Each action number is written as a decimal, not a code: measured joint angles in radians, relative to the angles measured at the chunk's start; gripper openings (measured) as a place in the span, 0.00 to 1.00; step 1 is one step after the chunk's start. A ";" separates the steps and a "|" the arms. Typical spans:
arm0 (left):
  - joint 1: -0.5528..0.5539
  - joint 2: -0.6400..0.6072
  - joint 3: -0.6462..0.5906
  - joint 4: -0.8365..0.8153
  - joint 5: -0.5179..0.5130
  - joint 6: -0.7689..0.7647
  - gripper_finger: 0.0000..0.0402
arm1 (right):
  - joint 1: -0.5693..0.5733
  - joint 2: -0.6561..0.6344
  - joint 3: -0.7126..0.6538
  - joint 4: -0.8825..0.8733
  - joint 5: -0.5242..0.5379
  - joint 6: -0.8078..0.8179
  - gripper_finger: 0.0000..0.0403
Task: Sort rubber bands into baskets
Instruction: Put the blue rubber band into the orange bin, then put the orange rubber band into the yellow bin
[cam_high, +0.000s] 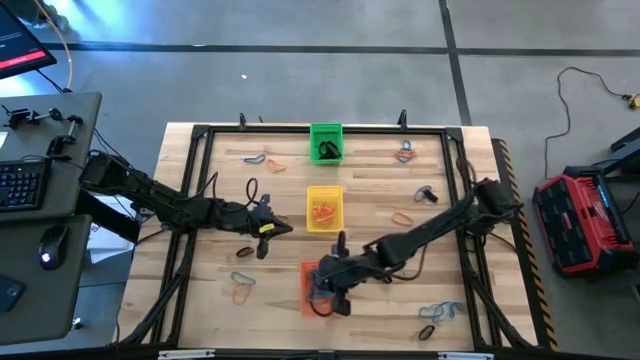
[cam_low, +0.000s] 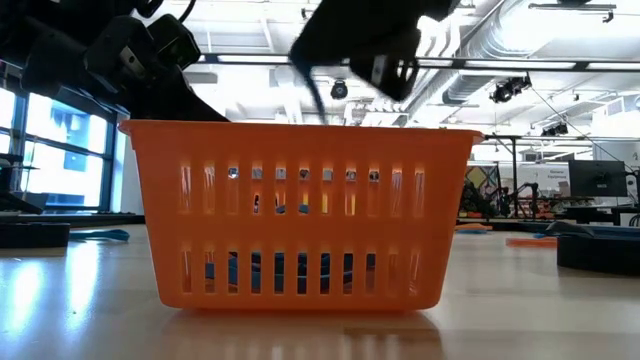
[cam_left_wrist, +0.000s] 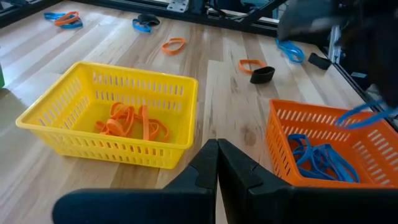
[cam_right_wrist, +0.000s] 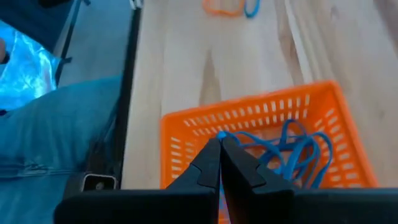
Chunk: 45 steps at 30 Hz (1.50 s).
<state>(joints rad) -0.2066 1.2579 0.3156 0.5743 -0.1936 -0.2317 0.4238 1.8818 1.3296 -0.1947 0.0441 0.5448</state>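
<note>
Right tool (cam_high: 330, 290) is over the orange basket (cam_high: 309, 272) near the front of the table (cam_high: 390, 170), fingers pressed together with a blue rubber band (cam_right_wrist: 222, 135) pinched at the tips, the loop dangling above the pile of blue bands (cam_left_wrist: 317, 158) already inside. Left tool (cam_high: 268, 228) sits clamped tight on nothing, just left of the yellow basket (cam_high: 324, 208), which holds the orange bands (cam_left_wrist: 130, 123). The green basket (cam_high: 326, 142) is up against the back rail with black bands in it. The three baskets run in a line down the middle, so the open wood is off to either side. Loose bands dot that room: an orange and blue pair (cam_high: 268, 160) back left, one orange (cam_high: 402, 217) right of the yellow basket, a few by the front left (cam_high: 241, 285), a cluster front right (cam_high: 440, 314). A black frame rail (cam_high: 300, 129) borders the table edge all round, and the right arm lies diagonally across the right half, cutting that space down. No writing or brand that I can read anywhere on the baskets or the arms.
</note>
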 joint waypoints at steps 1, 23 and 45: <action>0.000 0.000 0.000 0.000 0.000 0.000 0.00 | -0.006 0.014 0.003 -0.001 -0.014 0.015 0.00; 0.000 0.000 0.000 -0.002 0.000 0.034 0.00 | -0.084 0.118 0.005 -0.012 -0.177 0.038 0.05; 0.000 0.000 0.000 -0.002 0.000 0.031 0.00 | -0.055 -0.161 0.005 -0.369 0.203 -0.118 0.13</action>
<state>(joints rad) -0.2062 1.2579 0.3153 0.5726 -0.1936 -0.2004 0.3689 1.7204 1.3350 -0.5633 0.2467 0.4273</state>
